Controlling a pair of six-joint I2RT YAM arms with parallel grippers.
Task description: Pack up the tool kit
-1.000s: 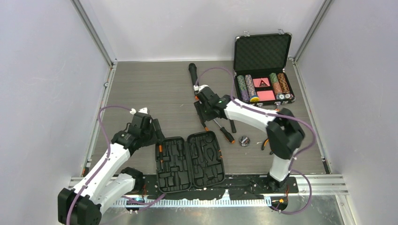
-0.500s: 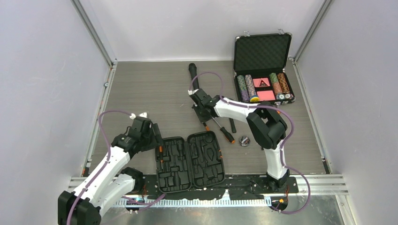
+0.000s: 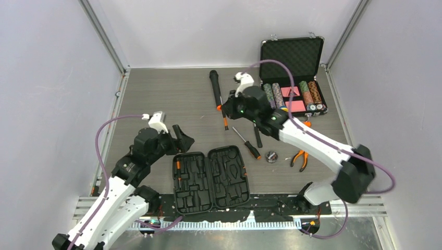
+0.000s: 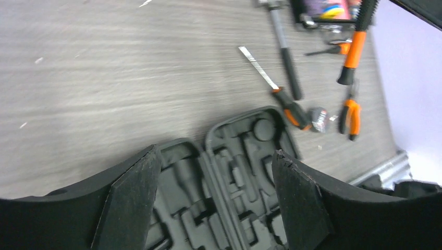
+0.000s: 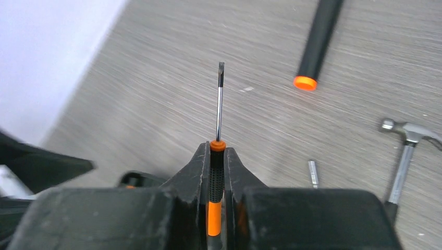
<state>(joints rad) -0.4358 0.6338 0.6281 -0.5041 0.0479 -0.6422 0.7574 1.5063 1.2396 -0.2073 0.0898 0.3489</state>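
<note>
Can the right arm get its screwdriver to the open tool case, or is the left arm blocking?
Probably yes. The right gripper grips the screwdriver; the left gripper hangs open by the far left corner of the tool case, leaving its right half uncovered.

Bright, even, diffuse light from above. Shadows soft and faint beneath arms on tabletop (image 3: 172, 99). Top view sharp except for the blurred right arm. Left wrist view smeared by motion blur; left fingers (image 4: 130, 203) close to lens, soft-edged. Right wrist view: tabletop grain streaked, screwdriver (image 5: 216, 166) crisp.
</note>
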